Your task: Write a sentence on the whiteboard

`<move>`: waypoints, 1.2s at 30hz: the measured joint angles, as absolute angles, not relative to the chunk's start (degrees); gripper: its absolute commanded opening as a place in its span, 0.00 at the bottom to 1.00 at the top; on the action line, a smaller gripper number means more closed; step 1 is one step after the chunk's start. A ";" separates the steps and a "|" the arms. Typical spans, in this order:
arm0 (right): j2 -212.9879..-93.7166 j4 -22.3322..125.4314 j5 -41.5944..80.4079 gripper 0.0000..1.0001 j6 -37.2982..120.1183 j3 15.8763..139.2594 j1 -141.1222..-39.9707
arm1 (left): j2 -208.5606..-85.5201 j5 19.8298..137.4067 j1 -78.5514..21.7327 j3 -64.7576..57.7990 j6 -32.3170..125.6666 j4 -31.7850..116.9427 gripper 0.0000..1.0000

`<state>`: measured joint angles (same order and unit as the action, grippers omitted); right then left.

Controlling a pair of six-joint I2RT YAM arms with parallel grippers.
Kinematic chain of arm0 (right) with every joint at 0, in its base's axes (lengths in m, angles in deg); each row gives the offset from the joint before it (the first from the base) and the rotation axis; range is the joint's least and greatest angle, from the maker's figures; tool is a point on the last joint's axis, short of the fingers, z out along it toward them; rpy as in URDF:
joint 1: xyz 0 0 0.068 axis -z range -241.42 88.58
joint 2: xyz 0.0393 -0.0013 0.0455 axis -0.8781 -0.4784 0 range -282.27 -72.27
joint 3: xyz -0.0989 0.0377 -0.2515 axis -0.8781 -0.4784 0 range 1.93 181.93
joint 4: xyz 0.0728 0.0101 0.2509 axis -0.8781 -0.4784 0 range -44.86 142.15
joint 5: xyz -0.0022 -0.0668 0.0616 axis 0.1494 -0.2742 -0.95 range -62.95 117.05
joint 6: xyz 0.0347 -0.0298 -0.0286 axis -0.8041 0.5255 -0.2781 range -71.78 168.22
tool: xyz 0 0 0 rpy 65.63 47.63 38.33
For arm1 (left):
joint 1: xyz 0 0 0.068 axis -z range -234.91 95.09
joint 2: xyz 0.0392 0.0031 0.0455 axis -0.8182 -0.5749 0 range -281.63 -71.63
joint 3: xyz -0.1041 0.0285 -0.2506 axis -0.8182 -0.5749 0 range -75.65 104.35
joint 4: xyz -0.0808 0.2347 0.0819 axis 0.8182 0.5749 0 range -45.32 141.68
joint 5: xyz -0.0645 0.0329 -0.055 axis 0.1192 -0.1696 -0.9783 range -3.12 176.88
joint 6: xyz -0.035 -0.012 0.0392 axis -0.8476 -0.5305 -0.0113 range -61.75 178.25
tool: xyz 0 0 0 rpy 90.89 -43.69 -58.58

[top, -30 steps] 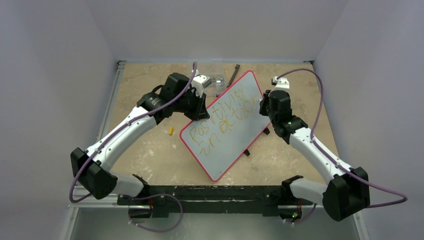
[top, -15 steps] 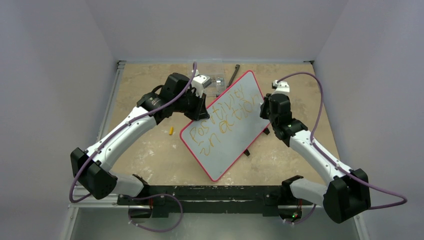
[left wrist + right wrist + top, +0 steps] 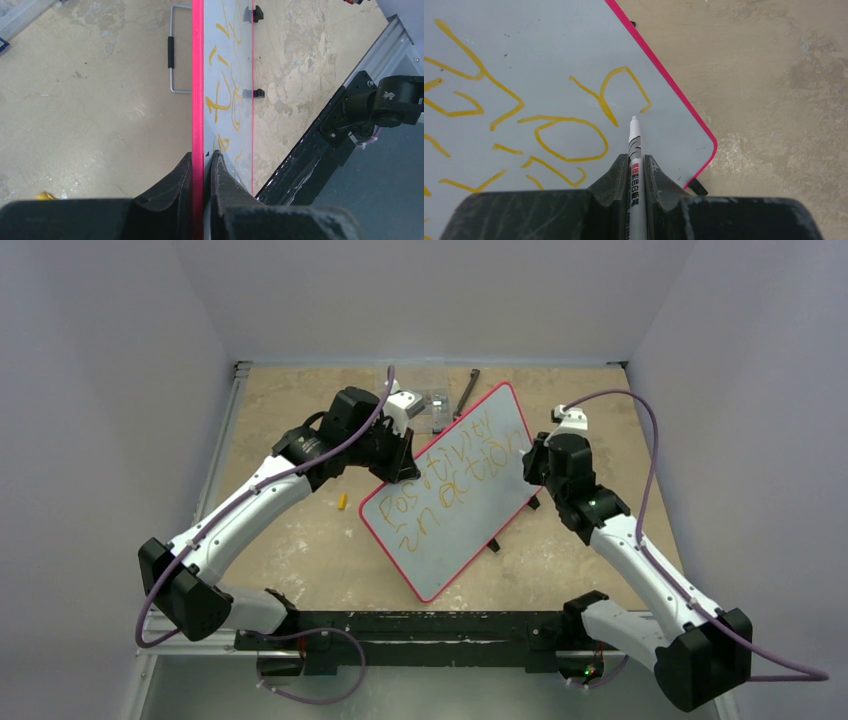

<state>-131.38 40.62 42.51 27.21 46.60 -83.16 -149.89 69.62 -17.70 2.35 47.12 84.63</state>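
Right gripper (image 3: 636, 158) is clamped on a slim white marker pen (image 3: 634, 142), its tip beside the last letter, close to the right edge of the large glossy whiteboard (image 3: 450, 542) with its red-pink frame. The left gripper (image 3: 202, 156) pinches the board's opposite edge. The orange-yellow handwritten sentence (image 3: 452, 472) runs along the far half; bare tan tabletop (image 3: 300, 550) lies open leftward.

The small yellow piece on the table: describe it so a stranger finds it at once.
Start at the red-framed whiteboard tilted mid-table. Just left of its left corner, the small yellow piece lies on the tan tabletop. It is the only loose yellow thing; the other clutter sits at the far edge.
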 measured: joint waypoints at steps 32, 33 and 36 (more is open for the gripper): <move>-126.64 38.85 42.80 0.00 16.35 38.88 -83.16 | -149.83 70.17 -17.63 2.35 47.34 84.60 0.00; -126.95 39.41 42.84 0.00 16.35 38.88 -83.16 | -149.83 70.17 -17.63 2.33 47.34 84.60 0.00; -127.49 40.83 42.77 0.00 16.61 38.88 -83.16 | -149.83 70.19 -17.63 2.35 47.34 84.63 0.00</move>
<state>-127.49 40.83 42.77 16.61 38.88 -83.16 -149.83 70.19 -17.63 2.35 47.34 84.63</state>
